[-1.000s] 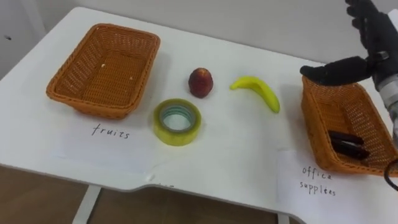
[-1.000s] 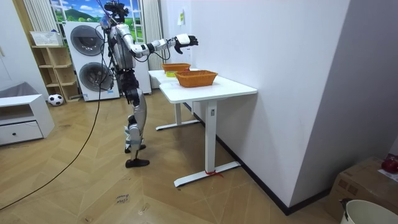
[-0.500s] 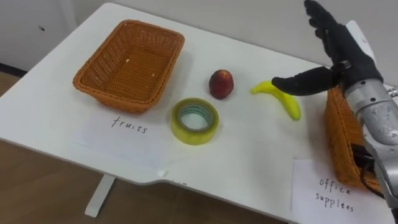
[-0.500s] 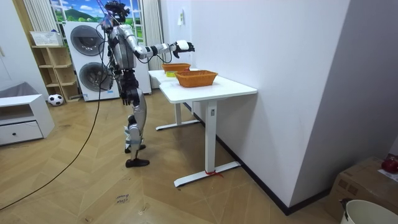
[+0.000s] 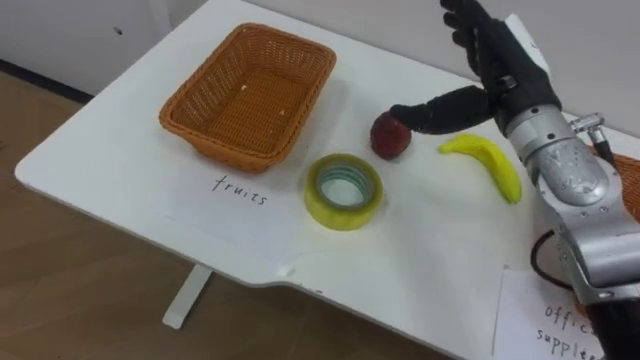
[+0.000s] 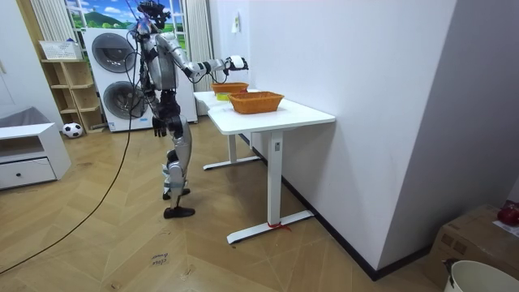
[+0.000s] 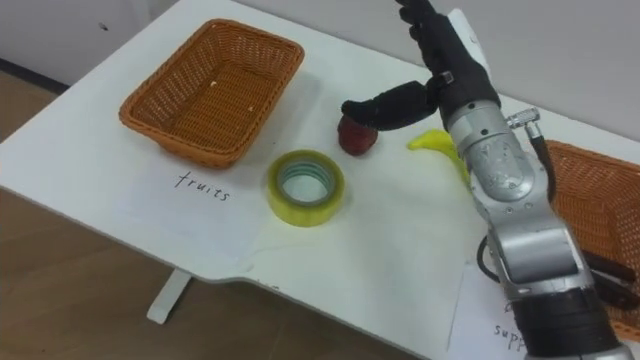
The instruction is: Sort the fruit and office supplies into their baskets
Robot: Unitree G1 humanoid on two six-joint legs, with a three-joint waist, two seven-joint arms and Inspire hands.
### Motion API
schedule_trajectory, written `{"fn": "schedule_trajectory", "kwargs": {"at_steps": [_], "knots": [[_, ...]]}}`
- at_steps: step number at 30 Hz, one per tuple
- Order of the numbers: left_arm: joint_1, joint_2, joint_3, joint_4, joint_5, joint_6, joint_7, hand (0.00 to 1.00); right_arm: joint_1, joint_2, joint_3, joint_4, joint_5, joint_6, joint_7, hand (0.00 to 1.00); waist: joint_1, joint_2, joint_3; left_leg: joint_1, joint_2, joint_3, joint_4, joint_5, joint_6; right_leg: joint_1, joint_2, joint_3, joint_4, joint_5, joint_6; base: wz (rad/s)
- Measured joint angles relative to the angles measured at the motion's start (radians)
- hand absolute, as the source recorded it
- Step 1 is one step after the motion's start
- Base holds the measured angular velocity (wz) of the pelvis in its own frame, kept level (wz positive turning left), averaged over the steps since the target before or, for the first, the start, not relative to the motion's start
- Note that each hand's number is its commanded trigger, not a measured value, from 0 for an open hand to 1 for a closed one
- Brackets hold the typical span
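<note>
Fruit basket [image 5: 205, 120], a wicker one at the left of the white counter [image 5: 110, 165], holds nothing, and a paper label [image 5: 238, 190] lies just before it. At the right edge the office basket [image 7: 585, 185] has a dark item [image 7: 612, 272] on its floor; what it is cannot be told. It has a label [image 5: 565, 322] of its own in front. Between the baskets a red apple [image 5: 388, 138], a banana [image 5: 492, 162] and a yellow tape roll [image 5: 344, 190] lie loose on the counter, the apple and banana side by side towards the back and the roll nearer the front edge. The right hand [image 5: 492, 62] hangs over the apple with fingers [image 5: 462, 18] straight and spread and the thumb reaching out across the fruit; it holds nothing. In the room view the robot stands on a wood floor at the counter's long front side with its right arm stretched over the baskets and its left hand [image 6: 156, 126] down by the hip, too small to read. Behind it are stacked washing machines [image 6: 115, 58], a shelf [image 6: 63, 81] and a ball [image 6: 73, 129].
</note>
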Motion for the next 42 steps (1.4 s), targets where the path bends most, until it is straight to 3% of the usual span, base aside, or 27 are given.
{"fn": "schedule_trajectory", "kwargs": {"at_steps": [7,11,19,42], "knots": [[0.006,0.0,-0.011,-0.036,0.001,0.023,-0.001,0.0,0.0,0.035,0.018,0.007,-0.011,0.008,-0.022,0.0,0.016,0.021,-0.0076,0.004,0.0,0.002,-0.001,0.0,0.0,-0.001,-0.001,-0.002,0.0,0.0,0.0,-0.01],[0.011,-0.014,-0.01,-0.041,0.034,0.037,0.002,0.0,-0.004,0.072,0.047,0.037,-0.019,0.009,-0.056,0.0,0.024,0.021,-0.0074,0.005,0.0,0.002,-0.001,0.001,0.0,-0.001,-0.003,-0.03,0.0,0.0,0.0,-0.01],[0.012,-0.044,-0.01,-0.042,0.039,0.044,0.002,0.0,-0.061,0.097,0.047,0.107,-0.019,0.022,-0.083,0.0,0.04,0.027,-0.0028,-0.008,-0.002,0.001,-0.001,0.007,0.001,-0.012,-0.007,-0.055,0.0,0.0,0.0,0.0],[0.01,-0.051,-0.033,-0.074,0.031,0.017,-0.001,0.0,-0.086,0.104,0.086,0.155,-0.141,0.019,-0.093,0.0,0.039,0.028,0.0013,-0.041,-0.016,-0.014,-0.003,0.015,0.009,-0.036,-0.019,-0.065,0.002,0.0,0.003,0.02]]}}
